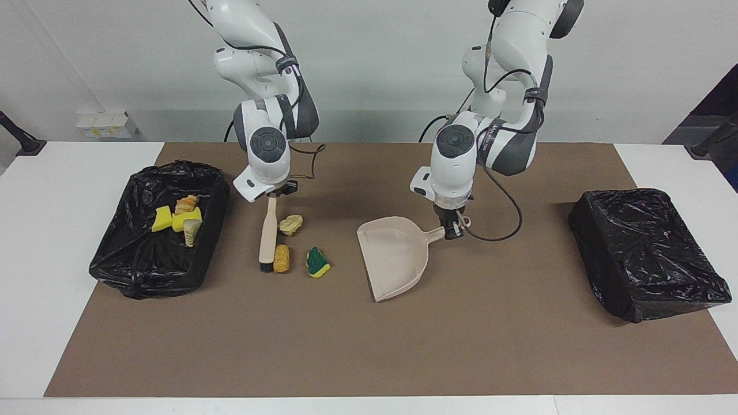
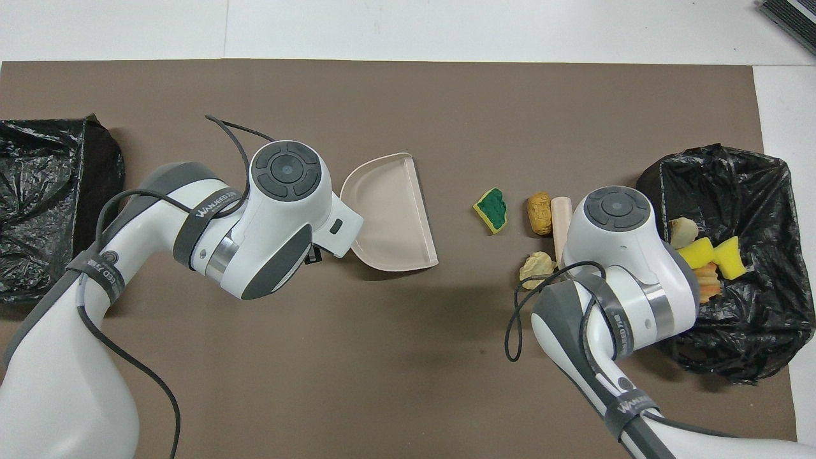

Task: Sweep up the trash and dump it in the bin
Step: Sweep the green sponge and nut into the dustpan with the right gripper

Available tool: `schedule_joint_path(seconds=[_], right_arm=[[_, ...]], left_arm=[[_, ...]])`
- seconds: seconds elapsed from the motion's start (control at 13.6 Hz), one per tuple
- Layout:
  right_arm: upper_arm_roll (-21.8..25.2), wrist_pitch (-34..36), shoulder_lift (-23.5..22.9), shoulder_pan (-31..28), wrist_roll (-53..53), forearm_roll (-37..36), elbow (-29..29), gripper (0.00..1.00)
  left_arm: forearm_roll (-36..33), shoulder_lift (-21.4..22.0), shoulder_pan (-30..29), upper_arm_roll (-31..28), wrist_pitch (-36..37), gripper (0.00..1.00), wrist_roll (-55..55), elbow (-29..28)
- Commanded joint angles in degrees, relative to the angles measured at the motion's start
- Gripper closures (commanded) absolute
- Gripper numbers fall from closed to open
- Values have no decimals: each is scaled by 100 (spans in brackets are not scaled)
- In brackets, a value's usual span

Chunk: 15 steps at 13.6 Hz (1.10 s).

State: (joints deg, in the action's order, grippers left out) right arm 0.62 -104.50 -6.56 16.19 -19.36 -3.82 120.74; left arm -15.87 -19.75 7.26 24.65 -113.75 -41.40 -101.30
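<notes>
Three pieces of trash lie on the brown mat: a pale tan lump (image 1: 291, 224) (image 2: 537, 266), an orange-brown lump (image 1: 281, 258) (image 2: 539, 213) and a green-and-yellow sponge (image 1: 317, 263) (image 2: 491, 209). My right gripper (image 1: 275, 195) is shut on the brush's beige handle (image 1: 268, 230) (image 2: 561, 220); the bristles (image 1: 266, 267) rest beside the orange-brown lump. My left gripper (image 1: 452, 230) is shut on the handle of the beige dustpan (image 1: 395, 256) (image 2: 392, 213), whose open edge faces the trash. The black-lined bin (image 1: 150, 282) (image 2: 765, 185) holds yellow sponge chunks (image 1: 162, 219) and tan lumps (image 1: 187, 203).
A second black-bagged box (image 1: 646, 253) (image 2: 38, 191) stands at the left arm's end of the table. The brown mat (image 1: 369, 346) covers the middle of the white table. Cables hang from both wrists.
</notes>
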Motion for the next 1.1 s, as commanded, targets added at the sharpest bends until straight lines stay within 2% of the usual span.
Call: schedule_joint_path(seconds=[0.0, 0.22, 0.51, 0.81, 1.03], right_arm=[[-18, -9, -528, 410, -645, 503, -602, 100], [-18, -9, -758, 683, -893, 1101, -955, 100], [-26, -202, -925, 982, -745, 1874, -1035, 100], [-26, -202, -917, 1018, 746, 2937, -1026, 100], [-26, -185, -864, 1001, 996, 3939, -1122, 100]], left_arm=[[-56, 24, 56, -56, -165, 100, 185, -74], [-56, 24, 56, -65, -157, 100, 185, -74], [-56, 59, 65, -56, -78, 100, 185, -109], [-65, 278, 188, -56, -78, 100, 185, -486], [-74, 454, 232, -56, -139, 100, 185, -768]])
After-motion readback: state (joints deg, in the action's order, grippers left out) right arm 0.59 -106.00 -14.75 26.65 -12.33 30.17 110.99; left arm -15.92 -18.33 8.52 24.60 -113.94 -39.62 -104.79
